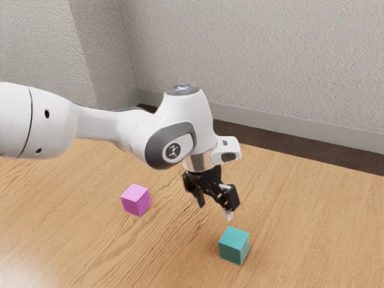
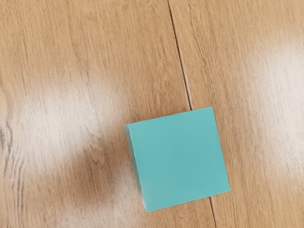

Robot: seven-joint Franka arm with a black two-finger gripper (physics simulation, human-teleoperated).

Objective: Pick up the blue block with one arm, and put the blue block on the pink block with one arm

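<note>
While hovering over blue block (image 1: 234, 245), tool (image 1: 215, 210) tilted, jaws apart

Exterior camera: set beside the white robot arm (image 1: 120, 129), raised and well back, angled down across the light wooden plank table (image 1: 312, 204) toward the grey textured wall (image 1: 270, 54). Wrist camera: carried at the black 2-finger gripper (image 1: 215, 210), facing straight down, close over the matte teal cube (image 2: 176, 159). The 2 views share that cube, at 5 o'clock of the gripper in the exterior view, and the boards around it.
</note>
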